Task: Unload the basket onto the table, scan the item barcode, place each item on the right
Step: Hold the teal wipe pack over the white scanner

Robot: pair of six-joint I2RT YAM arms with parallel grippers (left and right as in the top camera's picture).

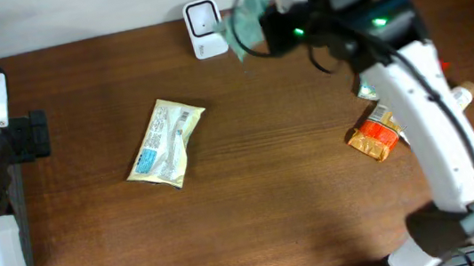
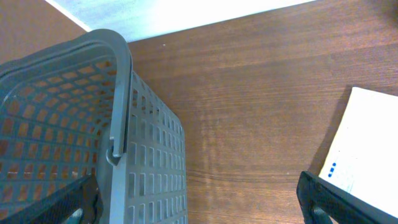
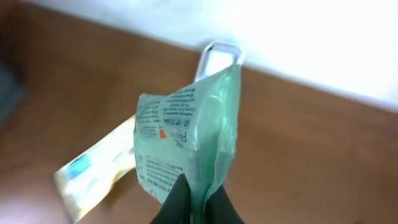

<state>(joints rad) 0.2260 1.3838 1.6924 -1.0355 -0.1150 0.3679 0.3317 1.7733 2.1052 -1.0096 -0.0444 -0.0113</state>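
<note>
The basket [image 2: 124,143], gray and full of holes, shows well only in the left wrist view. It sits just beside the left pincer [image 2: 199,208]. On the other side of that pincer is a white box [image 2: 364,146] with small blue dots. The left pincer is spread wide and has nothing in it.

The view from above shows things the wrist views miss. An orange pack [image 1: 374,138] lies by the right arm. A few more small things lie partly behind that arm, too hidden to name. The green pack [image 3: 186,143] is only a green blur from above. The right wrist view shows the small print on it.

A yellow pack [image 1: 167,143] lies flat on the table [image 1: 298,198], well apart from the orange one. The white scanner [image 1: 203,28] stands at the far edge of the table.

The right pincer [image 3: 194,204] is clenched on the bottom edge of the green pack. The pack sticks out past the fingers and is up in the air, off the table. It is just beside the scanner. In the right wrist view the scanner peeks out from behind the top of the pack.
</note>
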